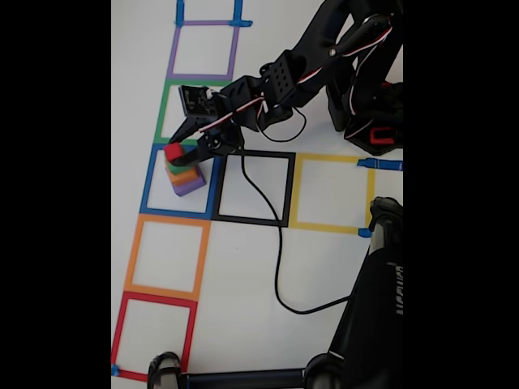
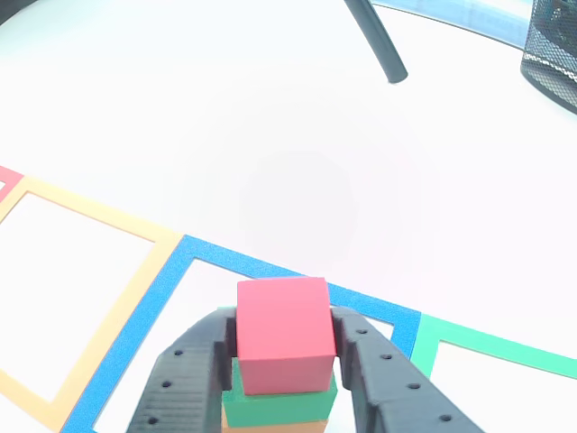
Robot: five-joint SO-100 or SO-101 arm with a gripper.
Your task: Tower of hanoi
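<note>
Fixed view: a four-cube tower inside the blue tape square, purple cube at the bottom, orange cube above it, a sliver of green cube next, red cube on top. Black arm reaching in from the upper right, gripper right at the red cube. Black tape square just beside the blue one, yellow tape square further right, both bare; likewise the orange tape square and red tape square below, and the green and purple outlines above. A black cable trailing across the table.

Other view, from behind the gripper: fingers pressed to both sides of the red cube, so clamped on it. Red cube held just above the green cube, a strip of the orange cube at the bottom edge. Blue tape square framing the stack.

Judgement on progress: all four cubes stacked in one square, top cube gripped and held just above the rest. Either the very first move or the closing placement; impossible to settle from these pictures.
</note>
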